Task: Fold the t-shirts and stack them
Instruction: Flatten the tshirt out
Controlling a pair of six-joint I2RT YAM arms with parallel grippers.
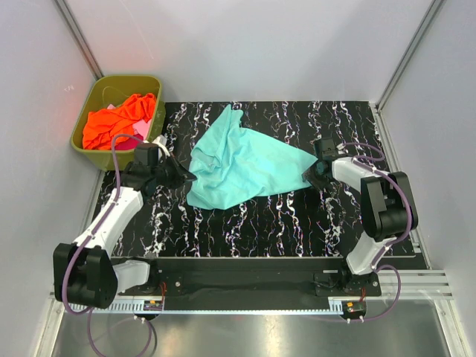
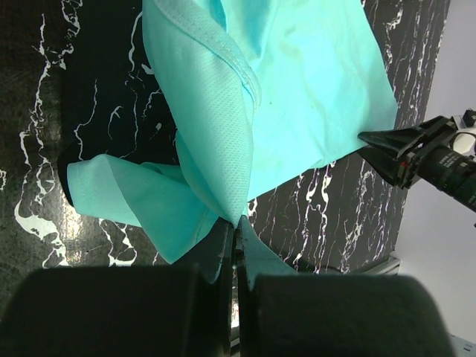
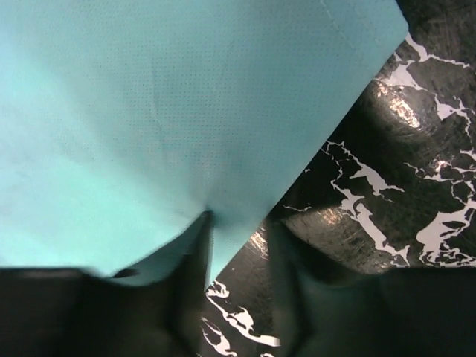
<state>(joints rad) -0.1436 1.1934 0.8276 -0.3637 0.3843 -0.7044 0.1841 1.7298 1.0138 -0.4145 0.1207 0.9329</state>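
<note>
Left gripper is clamped on a bunched fold of the teal t-shirt — thin dimpled knit, crumpled on the glossy marbled table. Opposite, the right gripper has its jaws apart astride the hem; that limp edge could slip free, dropping 1 corner. Beyond, the orange t-shirt heaps in a rigid olive tub.

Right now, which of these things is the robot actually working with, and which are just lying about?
Part of the job:
- teal shirt, spread on the mat, one edge pinched by the left gripper
- orange shirt, in the tub
- pink shirt, in the tub, mostly hidden

Just there:
- tub
- mat
</note>
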